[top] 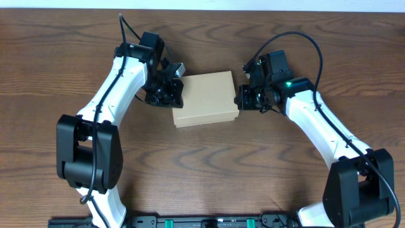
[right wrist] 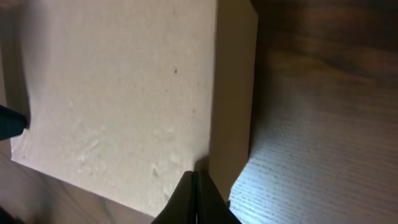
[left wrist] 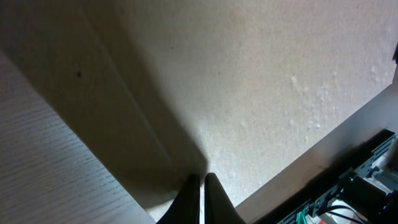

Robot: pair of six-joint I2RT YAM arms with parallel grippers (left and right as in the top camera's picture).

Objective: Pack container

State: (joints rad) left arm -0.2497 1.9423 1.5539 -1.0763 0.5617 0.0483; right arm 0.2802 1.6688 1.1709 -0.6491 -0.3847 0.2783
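The container (top: 205, 98) is a plain tan cardboard box lying closed in the middle of the wooden table. My left gripper (top: 172, 93) is shut and sits at the box's left edge, its tips (left wrist: 199, 178) resting on the lid (left wrist: 249, 93) near that edge. On the box's right side, my right gripper (top: 241, 97) is shut too, with its tips (right wrist: 194, 174) over the lid's right edge (right wrist: 214, 124). Nothing is held between either pair of fingers. What is inside the box is hidden.
Brown wood-grain table (top: 209, 164) stretches all round the box. Both white arms reach in from the front corners, with their black bases (top: 88, 152) at the near edge.
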